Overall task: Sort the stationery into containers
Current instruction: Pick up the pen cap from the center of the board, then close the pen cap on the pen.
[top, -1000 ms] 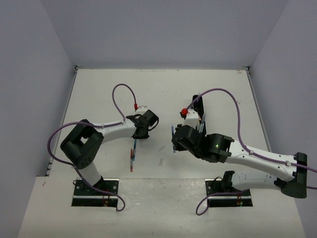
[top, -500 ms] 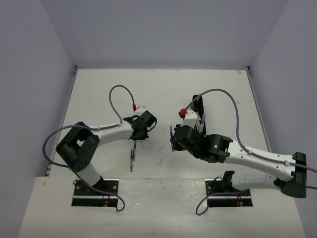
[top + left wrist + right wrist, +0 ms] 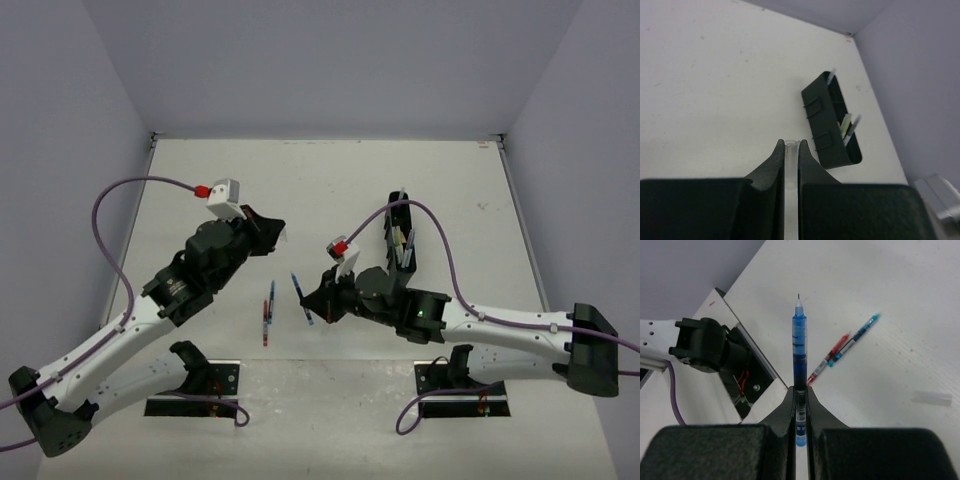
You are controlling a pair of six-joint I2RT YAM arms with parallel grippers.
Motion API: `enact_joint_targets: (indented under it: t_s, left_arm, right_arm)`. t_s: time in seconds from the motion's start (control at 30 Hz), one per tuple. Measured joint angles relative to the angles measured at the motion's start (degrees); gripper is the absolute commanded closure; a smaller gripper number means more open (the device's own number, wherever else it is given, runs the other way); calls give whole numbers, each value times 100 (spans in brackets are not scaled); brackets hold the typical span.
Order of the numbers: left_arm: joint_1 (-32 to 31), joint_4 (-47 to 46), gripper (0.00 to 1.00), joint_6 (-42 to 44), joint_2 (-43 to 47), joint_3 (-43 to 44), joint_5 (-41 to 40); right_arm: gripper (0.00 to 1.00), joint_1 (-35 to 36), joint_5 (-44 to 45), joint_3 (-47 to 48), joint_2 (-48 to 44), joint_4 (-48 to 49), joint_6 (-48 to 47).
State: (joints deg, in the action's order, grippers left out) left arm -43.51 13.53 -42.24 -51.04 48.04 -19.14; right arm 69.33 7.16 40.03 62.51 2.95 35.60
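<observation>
The right gripper (image 3: 800,391) pinches a blue pen (image 3: 799,340) (tip at twelve o'clock), the left gripper (image 3: 791,144) clamps a clear tube (image 3: 791,200), with the black tray (image 3: 816,116) at one o'clock.

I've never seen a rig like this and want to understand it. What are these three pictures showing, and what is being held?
These are two robot arms bolted at a table's edge, each ending in two jaws. The wide picture looks down from above and behind them. The other two come from a camera on each wrist, looking along its own jaws. The left arm has its jaws shut on a clear tube. The right arm has its jaws shut on a blue pen. On the white table lie a red pen and a teal pen, close together, and a black organiser tray with pens in it.
</observation>
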Motion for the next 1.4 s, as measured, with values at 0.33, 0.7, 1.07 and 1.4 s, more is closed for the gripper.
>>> enact_joint_targets:
  t_s: [0.33,0.7,1.07,1.4]
  left_arm:
    - [0,-764,100,108,717,-432,780]
    - [0,-944,100,137,837,-638,873]
    - [0,-963,100,138,823,-666,849]
    - [0,-1027,100,138,831,-666,837]
  right_arm:
    - [100,40,440,380,782,952,-159]
    - [100,40,757,430,760,1104,-165]
    - [100,40,826,432,675,1068,-160]
    - [100,40,830,430,671,991,-153]
